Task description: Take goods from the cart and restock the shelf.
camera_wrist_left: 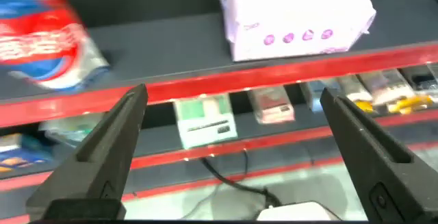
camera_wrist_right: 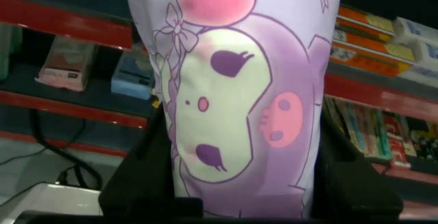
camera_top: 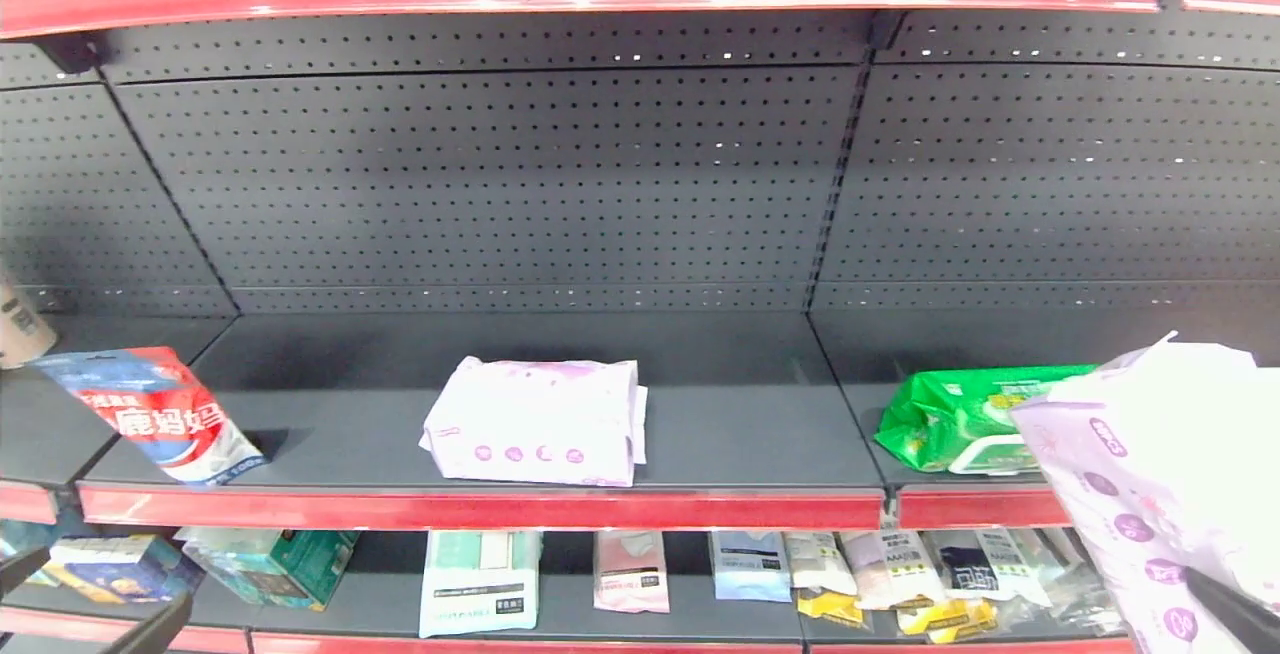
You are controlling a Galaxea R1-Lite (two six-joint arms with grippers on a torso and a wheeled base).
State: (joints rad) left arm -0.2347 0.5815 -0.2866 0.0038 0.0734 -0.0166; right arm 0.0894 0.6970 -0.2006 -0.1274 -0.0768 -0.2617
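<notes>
The left hand [camera_wrist_left: 236, 148] hangs released below the shelf [camera_top: 480, 509]; if it rises, it could knock the leaning blue-red pouch [camera_top: 150, 414] off the edge. The right hand [camera_wrist_right: 239, 176] grasps the purple pack [camera_top: 1160, 474] before the shelf's right bay. The soft pack may snag the red lip or shove the green pack [camera_top: 960, 414].

Shelf [camera_top: 740, 404] is dark grey with a glossy red front strip [camera_top: 480, 510], and the pegboard back [camera_top: 500, 174] is grey, dotted with tiny holes. The soft pack [camera_top: 535, 421] is white with purple blobs, the wipes pack [camera_top: 960, 419] is bright green, and the pouch [camera_top: 160, 414] is blue, red and white. The cartoon-print pack [camera_wrist_right: 239, 114] is lilac with a pale face and pink spots.
</notes>
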